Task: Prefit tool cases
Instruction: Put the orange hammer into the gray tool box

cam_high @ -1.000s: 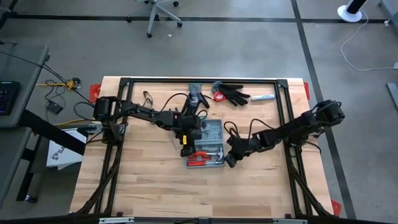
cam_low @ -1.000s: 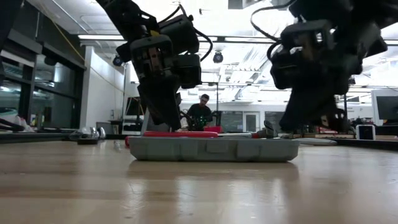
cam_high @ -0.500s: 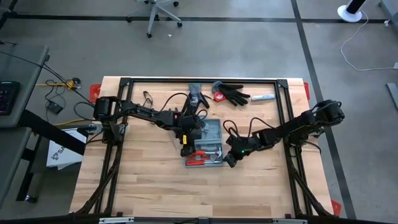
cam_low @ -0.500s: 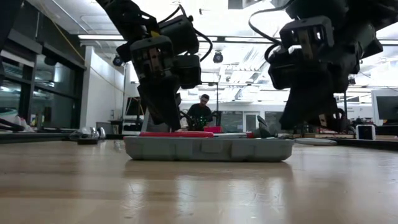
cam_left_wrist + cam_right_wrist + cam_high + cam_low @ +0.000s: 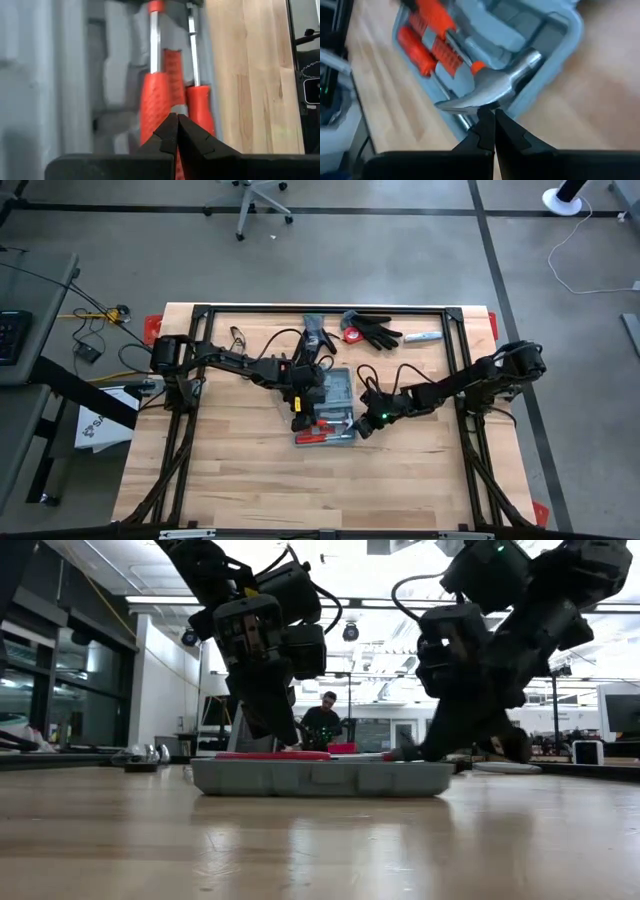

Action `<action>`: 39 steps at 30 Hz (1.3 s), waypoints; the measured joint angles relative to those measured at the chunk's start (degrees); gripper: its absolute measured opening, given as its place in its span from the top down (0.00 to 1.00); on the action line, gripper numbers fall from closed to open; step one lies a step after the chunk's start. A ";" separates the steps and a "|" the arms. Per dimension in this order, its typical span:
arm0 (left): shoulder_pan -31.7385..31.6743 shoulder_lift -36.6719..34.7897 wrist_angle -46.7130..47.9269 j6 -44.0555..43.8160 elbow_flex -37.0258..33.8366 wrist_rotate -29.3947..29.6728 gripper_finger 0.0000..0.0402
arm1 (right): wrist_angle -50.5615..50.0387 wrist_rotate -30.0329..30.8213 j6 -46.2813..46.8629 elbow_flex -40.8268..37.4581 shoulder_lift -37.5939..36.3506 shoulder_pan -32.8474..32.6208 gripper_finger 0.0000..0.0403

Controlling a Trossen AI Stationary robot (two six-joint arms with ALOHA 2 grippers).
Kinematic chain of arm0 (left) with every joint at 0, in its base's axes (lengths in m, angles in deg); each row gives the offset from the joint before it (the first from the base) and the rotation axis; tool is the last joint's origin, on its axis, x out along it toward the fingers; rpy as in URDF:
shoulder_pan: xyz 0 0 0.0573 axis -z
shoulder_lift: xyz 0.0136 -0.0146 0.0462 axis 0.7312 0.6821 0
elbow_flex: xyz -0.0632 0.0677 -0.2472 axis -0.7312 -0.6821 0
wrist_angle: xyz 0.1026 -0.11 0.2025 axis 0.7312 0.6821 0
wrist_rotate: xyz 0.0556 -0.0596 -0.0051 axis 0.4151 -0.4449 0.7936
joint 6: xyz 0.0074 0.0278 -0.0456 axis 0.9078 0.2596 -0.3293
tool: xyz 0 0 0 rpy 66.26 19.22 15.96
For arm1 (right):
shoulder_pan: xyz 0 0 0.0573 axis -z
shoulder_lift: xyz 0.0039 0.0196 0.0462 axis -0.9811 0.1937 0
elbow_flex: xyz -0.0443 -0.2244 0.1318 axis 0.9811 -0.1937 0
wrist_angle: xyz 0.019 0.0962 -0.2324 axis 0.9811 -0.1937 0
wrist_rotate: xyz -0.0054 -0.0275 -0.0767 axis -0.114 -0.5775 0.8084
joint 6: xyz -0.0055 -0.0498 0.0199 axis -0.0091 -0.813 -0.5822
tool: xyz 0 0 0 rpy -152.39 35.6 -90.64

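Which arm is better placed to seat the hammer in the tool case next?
Probably the right: the right gripper sits shut at the hammer head over the tool case. The left gripper, also shut, is by the red handles.

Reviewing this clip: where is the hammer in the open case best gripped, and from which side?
Probably the neck of the silver steel claw hammer, just under its head, from straight above. It lies flat in the open grey-blue plastic case, red handle nested beside other tools, leaving the head end most exposed.

Two dark, jointed arms trail looping black cables; the right arm (image 5: 440, 390) shows a small green light.
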 joint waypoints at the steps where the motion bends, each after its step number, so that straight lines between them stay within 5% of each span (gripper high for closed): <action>1: 0.00 0.00 -0.02 0.00 0.00 -0.01 1.00 | 0.24 0.88 -0.01 0.00 0.02 0.15 1.00; 14: 0.41 0.00 -5.20 5.08 0.42 2.19 0.97 | 0.30 1.32 -0.12 0.00 0.04 0.19 1.00; 30: 1.25 0.09 -5.06 10.09 0.42 7.65 0.60 | 0.30 2.22 -0.56 0.00 0.04 0.19 1.00; 39: 1.09 2.89 -5.74 7.35 0.37 3.64 0.56 | 0.28 2.70 -0.58 0.02 0.04 0.19 1.00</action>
